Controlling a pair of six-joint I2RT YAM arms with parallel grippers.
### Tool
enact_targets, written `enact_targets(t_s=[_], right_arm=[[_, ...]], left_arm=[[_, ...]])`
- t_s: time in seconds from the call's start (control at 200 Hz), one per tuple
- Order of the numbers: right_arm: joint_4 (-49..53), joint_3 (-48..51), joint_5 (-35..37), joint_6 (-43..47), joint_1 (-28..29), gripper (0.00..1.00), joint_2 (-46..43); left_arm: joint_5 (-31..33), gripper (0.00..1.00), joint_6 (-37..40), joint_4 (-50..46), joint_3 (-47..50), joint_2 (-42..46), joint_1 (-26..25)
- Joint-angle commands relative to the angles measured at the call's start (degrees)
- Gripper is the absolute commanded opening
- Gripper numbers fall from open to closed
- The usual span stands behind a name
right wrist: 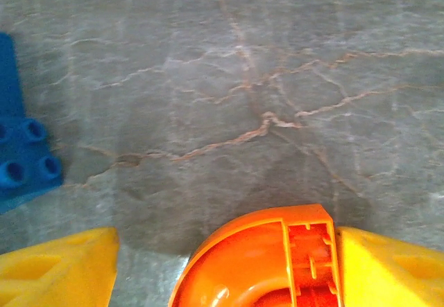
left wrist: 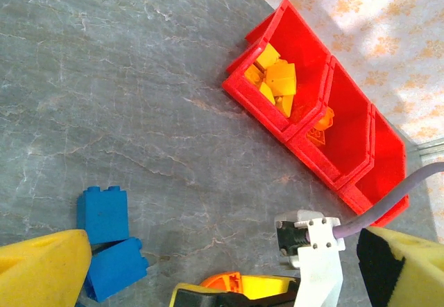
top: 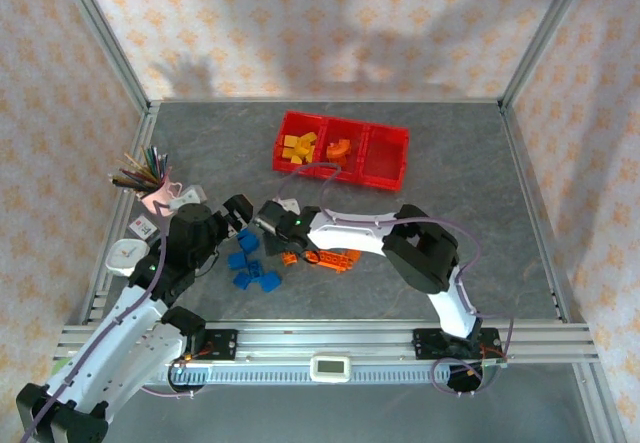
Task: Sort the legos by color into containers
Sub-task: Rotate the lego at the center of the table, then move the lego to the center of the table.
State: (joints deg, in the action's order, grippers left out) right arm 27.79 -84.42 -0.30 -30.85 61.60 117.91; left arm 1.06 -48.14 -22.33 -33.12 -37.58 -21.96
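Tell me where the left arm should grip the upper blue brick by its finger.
Grip the blue brick across its two smooth flat side walls, coming straight down from above. It lies apart from the left gripper, but its lower edge touches a second blue brick, so avoid that side.

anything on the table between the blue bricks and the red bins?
Left wrist view: bare grey table between the blue bricks and the red bins. Top view: the right gripper is in between, and a thin cable loops near the bins' front.

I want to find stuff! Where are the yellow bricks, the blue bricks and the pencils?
Yellow bricks [left wrist: 279,80]: left wrist view, top face of one brick in the end bin.
Blue bricks [top: 256,279]: top view, middle of the pile.
Pencils [top: 140,169]: top view, mid-bundle.
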Motion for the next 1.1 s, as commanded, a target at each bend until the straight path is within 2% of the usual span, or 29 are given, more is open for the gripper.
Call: enact_targets(t_s=[0.0, 0.11, 0.21, 0.315, 0.541, 1.096], right_arm=[[-0.39, -2.32, -2.46, 3.27, 0.07, 0.79, 0.77], [3.27, -4.08, 2.35, 1.92, 0.07, 0.79, 1.08], [7.59, -5.21, 6.14, -3.02, 0.01, 0.82, 0.89], [8.2, -4.47, 5.21, -8.52, 0.01, 0.82, 0.91], [8.15, -5.03, 5.65, -13.19, 0.25, 0.78, 2.93], [9.08, -8.92, 4.4, -13.67, 2.2, 0.66, 6.98]], left_arm=[[2.47, 0.99, -0.55, -2.25, 0.0, 0.86, 0.42], [3.33, 0.99, -0.86, -2.63, -0.05, 2.02, 0.44], [2.73, 0.99, -0.99, -2.12, 0.21, 2.6, 0.46], [2.96, 0.99, -0.86, -2.52, -0.25, 2.43, 0.44], [3.42, 1.0, -0.73, -3.39, -0.4, 3.64, 0.43], [2.98, 0.99, -1.08, -4.22, -0.53, 4.84, 0.42]])
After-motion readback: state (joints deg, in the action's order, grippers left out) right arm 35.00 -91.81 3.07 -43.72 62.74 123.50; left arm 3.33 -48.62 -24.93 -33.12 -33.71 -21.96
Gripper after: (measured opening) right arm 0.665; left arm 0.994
